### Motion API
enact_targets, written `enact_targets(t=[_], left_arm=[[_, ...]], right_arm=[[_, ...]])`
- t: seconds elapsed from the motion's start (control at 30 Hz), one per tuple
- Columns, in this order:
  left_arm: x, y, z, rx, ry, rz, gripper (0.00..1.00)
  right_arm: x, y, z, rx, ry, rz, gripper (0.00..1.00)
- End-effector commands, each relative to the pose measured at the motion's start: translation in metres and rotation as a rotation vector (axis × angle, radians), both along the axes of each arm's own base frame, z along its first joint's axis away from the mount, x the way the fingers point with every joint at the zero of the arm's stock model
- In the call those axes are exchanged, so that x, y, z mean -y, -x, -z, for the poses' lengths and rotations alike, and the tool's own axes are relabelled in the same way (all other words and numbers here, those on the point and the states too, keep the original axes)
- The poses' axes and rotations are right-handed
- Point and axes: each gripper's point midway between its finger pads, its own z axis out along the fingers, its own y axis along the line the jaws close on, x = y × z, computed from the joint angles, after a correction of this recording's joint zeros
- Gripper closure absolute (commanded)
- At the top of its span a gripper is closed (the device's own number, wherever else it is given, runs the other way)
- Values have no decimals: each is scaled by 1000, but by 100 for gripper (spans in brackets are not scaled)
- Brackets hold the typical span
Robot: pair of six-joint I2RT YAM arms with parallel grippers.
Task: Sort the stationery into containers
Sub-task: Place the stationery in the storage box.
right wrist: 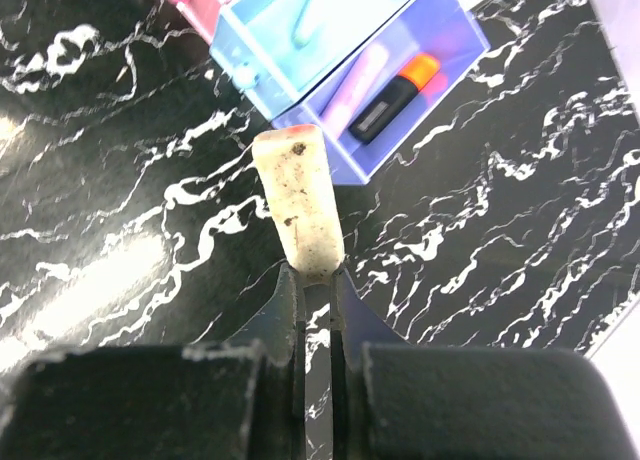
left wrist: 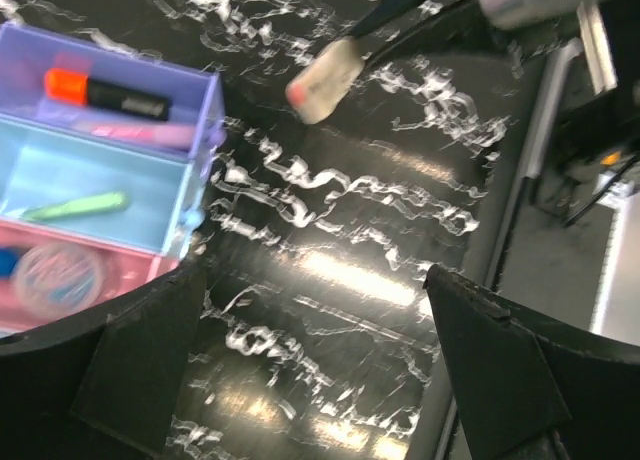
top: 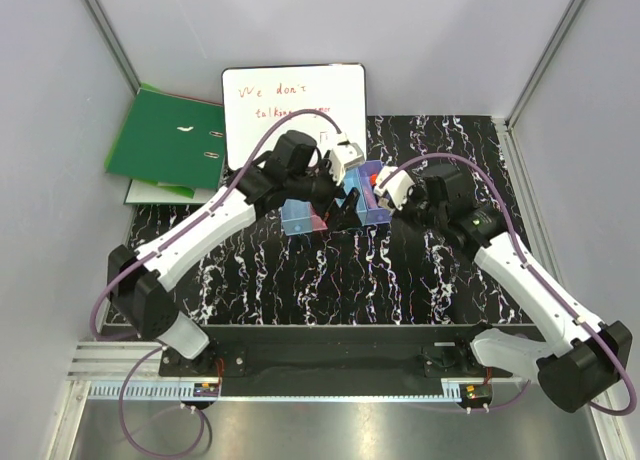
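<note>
My right gripper (right wrist: 315, 272) is shut on the end of a cream bar with a reddish tip (right wrist: 298, 205), held above the black marbled table just short of the containers (right wrist: 430, 105). In the left wrist view that bar (left wrist: 322, 80) hangs to the right of the purple bin (left wrist: 212, 110). The purple bin holds a red-and-black marker (left wrist: 105, 95) and a small pink bar (left wrist: 140, 132). A green stick (left wrist: 75, 207) lies in the light blue bin, and a clear round pot (left wrist: 55, 275) sits in the pink bin. Beside the bins, my left gripper (left wrist: 310, 350) stands open and holds nothing.
A whiteboard with red writing (top: 293, 110) stands at the back, behind the bins. The green ring binder (top: 165, 140) lies at the back left. Both arms meet over the row of bins (top: 300, 220) mid-table. Grey walls close in the sides.
</note>
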Motion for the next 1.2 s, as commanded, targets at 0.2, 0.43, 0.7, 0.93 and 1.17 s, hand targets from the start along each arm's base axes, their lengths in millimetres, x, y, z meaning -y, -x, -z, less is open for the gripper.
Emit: enact_targets(t=[0.2,0.43,0.7,0.93,1.17], left_arm=[[48,-15,-47,-21,203,116,9],[69,-27,-53,-38,257,167,14],[72,-22,-35,-92,261,186,17],[70,-21,-44,-63,273,192,18],[76,-28,-51,-58,289,194,26]], right_arm=[[-14,-12,-43,130,-64,24,100],[-13,-8,-47,148,-67,32,100],[-8,-8,-60,197,-91,61,100],[-2,2,-54,201,-108,68,100],[1,2,-56,213,-112,84,100]])
